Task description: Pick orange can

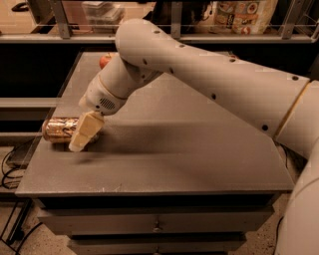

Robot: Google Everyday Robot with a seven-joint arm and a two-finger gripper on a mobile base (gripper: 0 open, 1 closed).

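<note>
The orange can [59,128] lies on its side near the left edge of the grey table [189,149]. It is golden-orange with pale swirly print. My gripper [85,131] comes down from the white arm [199,74] and sits at the can's right end, covering that end from view. I cannot tell whether it touches the can.
A red apple [104,60] sits at the back of the table, partly hidden behind the arm. A shelf with packages [244,15] runs along the back. Cables [10,164] hang by the table's left side. Drawers [154,224] are below the tabletop.
</note>
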